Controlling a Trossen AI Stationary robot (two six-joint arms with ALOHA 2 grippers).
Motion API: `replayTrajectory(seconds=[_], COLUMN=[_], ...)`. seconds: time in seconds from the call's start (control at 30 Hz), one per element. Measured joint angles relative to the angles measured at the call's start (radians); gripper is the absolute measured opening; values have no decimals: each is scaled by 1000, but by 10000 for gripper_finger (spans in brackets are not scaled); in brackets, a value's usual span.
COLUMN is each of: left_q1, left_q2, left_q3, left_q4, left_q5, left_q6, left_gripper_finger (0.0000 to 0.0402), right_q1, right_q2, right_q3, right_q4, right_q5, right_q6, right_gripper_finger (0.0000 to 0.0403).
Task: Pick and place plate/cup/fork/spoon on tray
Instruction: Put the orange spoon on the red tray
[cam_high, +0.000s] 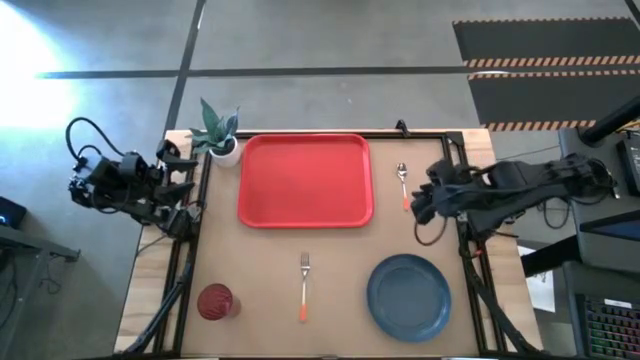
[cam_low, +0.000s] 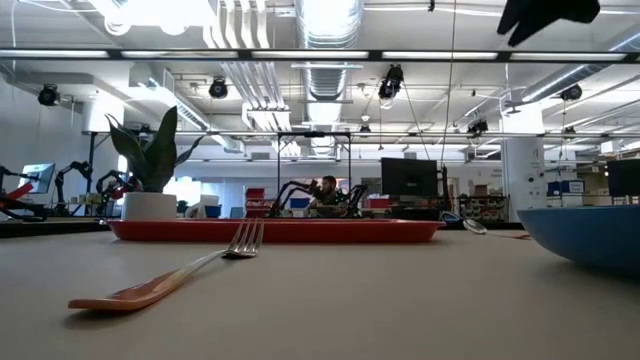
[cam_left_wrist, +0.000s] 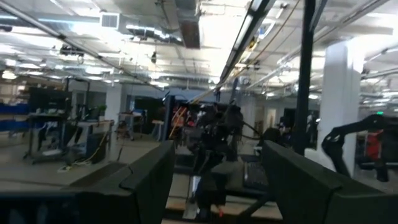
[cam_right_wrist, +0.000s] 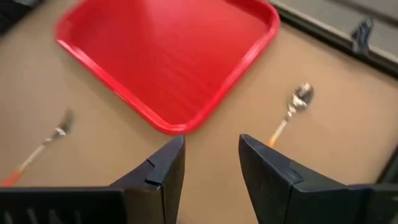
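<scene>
The red tray (cam_high: 305, 180) lies at the table's far middle. The spoon (cam_high: 403, 185) lies just right of it, bowl toward the far edge. Near the front edge are the red cup (cam_high: 217, 301), the fork (cam_high: 304, 285) with its tines pointing at the tray, and the blue plate (cam_high: 408, 297). My right gripper (cam_right_wrist: 211, 146) hangs open high above the table, right of the spoon, slanting down toward the tray's near right corner (cam_right_wrist: 171, 127). My left gripper (cam_left_wrist: 217, 155) stands open at the table's left edge (cam_high: 185, 187), pointing about level across the table. Neither holds anything.
A white pot with a green plant (cam_high: 220, 135) stands at the tray's far left corner. A black frame (cam_high: 195, 250) runs along the table's sides. Bare tabletop (cam_high: 250, 260) lies between the tray and the front row of things.
</scene>
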Motion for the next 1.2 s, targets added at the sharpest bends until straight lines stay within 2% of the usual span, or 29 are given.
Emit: replayTrajectory(seconds=[0.1,0.23,0.4,0.5,0.63,0.77,0.97,1.07,1.2], left_q1=[0,0,0,0,0,0,0,0,0], left_q2=[-26,-54,-80,-88,-96,-96,-97,-97,-97], left_q3=[-5,-4,-2,1,1,-1,0,0,-1], left_q4=[-41,-83,-98,-98,-103,-105,-108,-109,-109], left_q5=[-4,-8,-8,-8,-8,-8,-8,-8,-8], left_q6=[-24,-54,-53,-53,-53,-53,-54,-54,-54], left_gripper_finger=[225,225,225,225,225,225,225,225,225], right_q1=[-75,-204,-353,-426,-531,-619,-674,-696,-715], right_q2=[4,6,20,66,168,284,424,494,581], right_q3=[-39,-111,-256,-345,-414,-420,-316,-238,-135], right_q4=[6,70,330,463,502,497,478,368,136], right_q5=[-51,-192,-374,-447,-529,-539,-558,-535,-478], right_q6=[-1,-5,-110,-171,-234,-300,-418,-469,-522], right_gripper_finger=[141,141,141,141,141,139,131,129,132])
